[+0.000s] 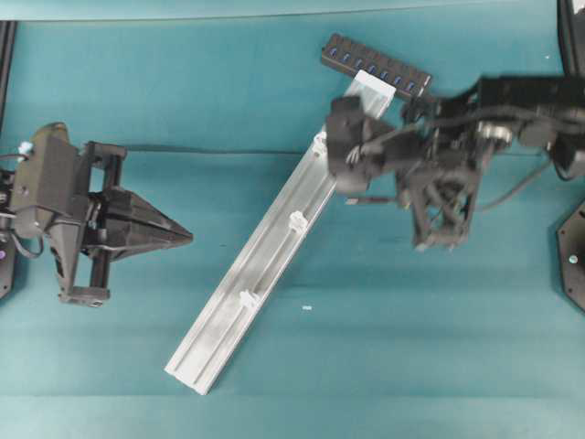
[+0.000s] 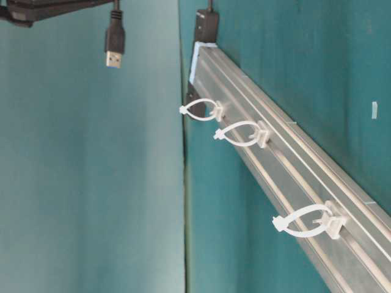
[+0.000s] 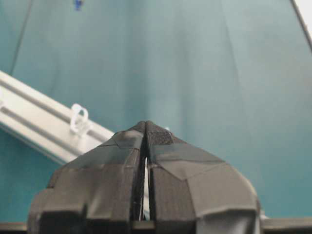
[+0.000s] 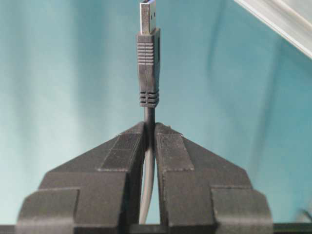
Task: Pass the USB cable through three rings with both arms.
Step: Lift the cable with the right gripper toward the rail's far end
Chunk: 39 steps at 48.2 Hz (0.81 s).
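Observation:
My right gripper (image 4: 150, 127) is shut on the USB cable just behind its plug (image 4: 148, 63), and the metal tip points straight away from the fingers. In the table-level view the plug (image 2: 114, 46) hangs in the air, off to the side of the rail's hub end and short of the nearest ring (image 2: 201, 110). The other two rings (image 2: 241, 133) (image 2: 305, 221) follow along the silver rail (image 2: 305, 165). From overhead the three rings (image 1: 320, 142) (image 1: 297, 220) (image 1: 248, 298) sit evenly on the rail (image 1: 274, 256). My left gripper (image 1: 187, 236) is shut and empty, left of the rail.
The black multi-port hub (image 1: 375, 66) lies at the rail's far end. The right arm (image 1: 439, 146) hovers over that end and hides part of it. One ring (image 3: 79, 118) shows in the left wrist view beyond the fingertips. A small white speck (image 1: 306, 307) lies on the teal table.

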### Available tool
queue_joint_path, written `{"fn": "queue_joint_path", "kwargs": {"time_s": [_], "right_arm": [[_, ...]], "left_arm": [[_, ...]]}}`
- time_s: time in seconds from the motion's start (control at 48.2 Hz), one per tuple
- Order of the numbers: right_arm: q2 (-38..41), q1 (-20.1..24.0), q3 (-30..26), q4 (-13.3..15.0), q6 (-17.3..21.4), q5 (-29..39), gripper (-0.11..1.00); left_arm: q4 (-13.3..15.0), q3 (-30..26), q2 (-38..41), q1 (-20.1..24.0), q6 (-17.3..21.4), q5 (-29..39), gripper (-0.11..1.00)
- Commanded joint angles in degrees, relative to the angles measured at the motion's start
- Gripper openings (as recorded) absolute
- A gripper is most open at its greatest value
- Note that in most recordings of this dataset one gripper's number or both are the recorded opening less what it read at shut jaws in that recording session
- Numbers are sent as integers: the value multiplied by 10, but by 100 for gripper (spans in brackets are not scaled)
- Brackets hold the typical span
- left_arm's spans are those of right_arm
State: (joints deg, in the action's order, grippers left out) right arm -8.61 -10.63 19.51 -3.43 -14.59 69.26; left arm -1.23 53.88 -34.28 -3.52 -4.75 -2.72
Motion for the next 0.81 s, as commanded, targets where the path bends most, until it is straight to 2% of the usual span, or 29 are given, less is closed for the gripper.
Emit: {"fn": "queue_joint_path", "kwargs": {"time_s": [0.0,0.395,0.685,0.789], "right_arm": [[-7,-20,-20,-1,-25,3,8],[-2,-118,-75,1,-136,3,8],[-4,-217,-87,1,-206,-1,8],[-2,-252,-86,1,-244,0,8]], "left_arm": [[-3,-9,-12,-4,-5,-4,-1],[-3,-11,-20,-7,-11,-3,-1],[-3,-14,-33,-7,-11,-4,-1],[-3,-14,-33,-7,-11,-3,-1]]}}
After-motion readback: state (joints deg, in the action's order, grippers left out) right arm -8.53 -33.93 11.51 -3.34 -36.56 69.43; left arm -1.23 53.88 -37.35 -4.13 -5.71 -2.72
